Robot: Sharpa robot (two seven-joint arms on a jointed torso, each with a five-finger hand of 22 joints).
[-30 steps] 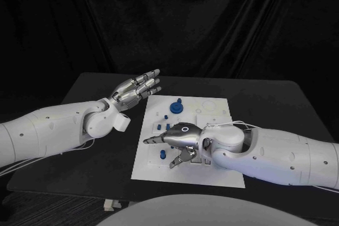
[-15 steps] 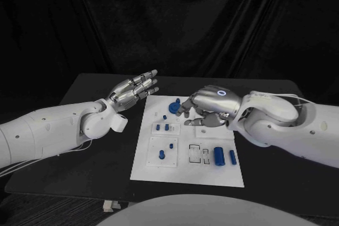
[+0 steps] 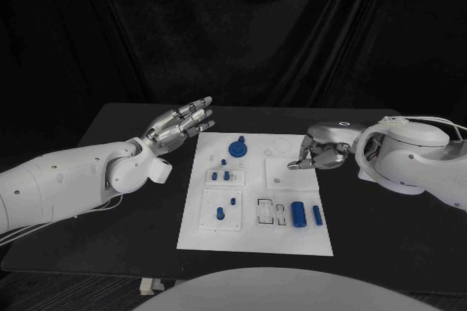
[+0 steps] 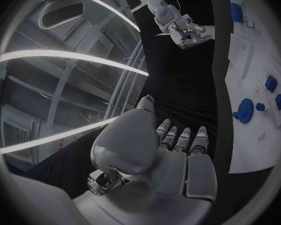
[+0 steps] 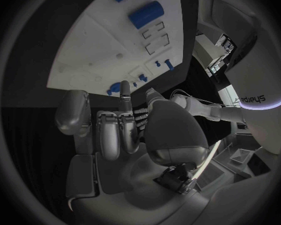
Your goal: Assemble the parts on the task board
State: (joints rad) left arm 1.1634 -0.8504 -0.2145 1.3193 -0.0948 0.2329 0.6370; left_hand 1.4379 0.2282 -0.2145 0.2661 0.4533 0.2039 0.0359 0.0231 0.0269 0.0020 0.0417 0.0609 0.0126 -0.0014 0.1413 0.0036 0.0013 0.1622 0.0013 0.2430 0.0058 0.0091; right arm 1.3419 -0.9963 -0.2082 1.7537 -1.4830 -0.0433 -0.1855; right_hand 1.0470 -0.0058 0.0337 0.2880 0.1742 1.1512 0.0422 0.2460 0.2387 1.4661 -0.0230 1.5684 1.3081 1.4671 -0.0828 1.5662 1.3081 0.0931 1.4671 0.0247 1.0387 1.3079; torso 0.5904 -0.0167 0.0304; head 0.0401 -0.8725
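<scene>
The right silver many-fingered hand [image 3: 324, 149] has swung from low over the middle of the white rectangular task board [image 3: 255, 240] to the board's upper right edge, right of centre in the head view; its fingers are curled in, and I cannot tell whether they hold anything. The left silver hand [image 3: 180, 125] stays raised at upper left, fingers straight and empty. With the board uncovered, the small blue plastic parts [image 3: 297, 214] show across it, so assembly appears unfinished.

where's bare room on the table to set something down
Bare black table lies left of the task board, below the left robot hand, and right of the board below the right robot hand. The board's left and lower right hold blue parts.
</scene>
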